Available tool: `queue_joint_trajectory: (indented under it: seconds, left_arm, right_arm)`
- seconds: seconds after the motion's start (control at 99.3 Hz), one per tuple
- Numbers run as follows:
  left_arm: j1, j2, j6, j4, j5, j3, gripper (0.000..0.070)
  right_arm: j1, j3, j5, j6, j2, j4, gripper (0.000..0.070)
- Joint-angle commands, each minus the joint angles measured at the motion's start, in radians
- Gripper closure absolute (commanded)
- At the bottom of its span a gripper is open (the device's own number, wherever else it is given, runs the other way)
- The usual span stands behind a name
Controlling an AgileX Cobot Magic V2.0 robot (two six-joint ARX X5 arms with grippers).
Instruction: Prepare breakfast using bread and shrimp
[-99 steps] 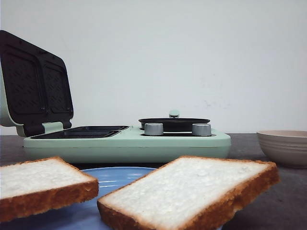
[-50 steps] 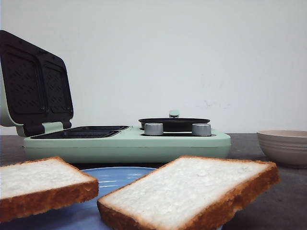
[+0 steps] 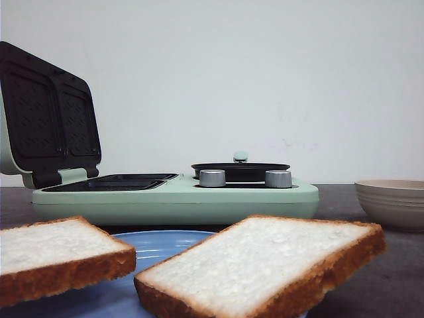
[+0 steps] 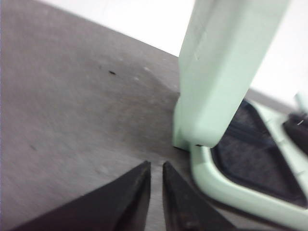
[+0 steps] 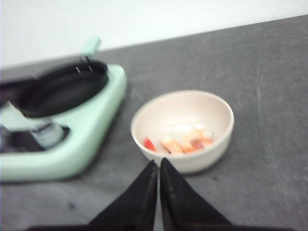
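Note:
Two slices of bread lie on a blue plate (image 3: pixel 156 242) at the near edge of the front view, one at the left (image 3: pixel 56 255) and one at the right (image 3: pixel 265 265). Orange-red shrimp (image 5: pixel 185 142) pieces sit in a cream bowl (image 5: pixel 183 127), which the front view shows at the right (image 3: pixel 391 202). My right gripper (image 5: pixel 159 162) is shut and empty, just short of that bowl's rim. Above bare table beside the raised lid (image 4: pixel 226 72) of the sandwich maker is my left gripper (image 4: pixel 156 164), shut with only a sliver between its tips. Neither gripper shows in the front view.
A mint-green sandwich maker (image 3: pixel 179 202) stands behind the plate, its dark-lined lid (image 3: pixel 50 119) standing open at the left. A small black pan (image 3: pixel 240 171) rests on its right half, behind two grey knobs. The table (image 5: pixel 269 72) is dark grey.

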Motion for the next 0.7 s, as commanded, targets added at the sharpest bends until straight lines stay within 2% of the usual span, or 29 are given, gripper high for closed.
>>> queue_joint_trajectory:
  seconds: [0.0, 0.091, 0.181, 0.272, 0.383, 0.524, 0.635, 0.685]
  left_arm:
    - [0.001, 0.010, -0.058, 0.019, 0.014, 0.070, 0.0690]
    - [0.001, 0.066, -0.047, -0.040, 0.014, 0.186, 0.0690]
    - [0.001, 0.186, 0.040, -0.130, 0.016, 0.318, 0.0690]
    - [0.001, 0.320, 0.093, -0.217, 0.065, 0.441, 0.0690]
    - [0.001, 0.436, 0.093, -0.315, 0.180, 0.547, 0.0690]
    - [0.001, 0.493, 0.080, -0.408, 0.327, 0.575, 0.0677]
    - [-0.008, 0.503, 0.082, -0.523, 0.342, 0.573, 0.0663]
    - [-0.013, 0.500, 0.081, -0.565, 0.343, 0.567, 0.0612]
  right_arm:
    - [0.002, 0.070, -0.003, 0.076, 0.014, -0.013, 0.0700]
    - [0.001, 0.153, -0.003, 0.079, 0.080, -0.058, 0.0700]
    - [0.001, 0.235, -0.015, 0.076, 0.199, -0.091, 0.0700]
    - [0.001, 0.330, -0.026, 0.067, 0.344, -0.164, 0.0700]
    - [0.002, 0.441, -0.037, 0.048, 0.492, -0.246, 0.0700]
    - [0.003, 0.512, -0.040, 0.043, 0.587, -0.257, 0.0700]
    - [0.003, 0.528, -0.063, 0.042, 0.613, -0.274, 0.0700]
    - [0.002, 0.528, -0.085, 0.038, 0.617, -0.269, 0.0700]
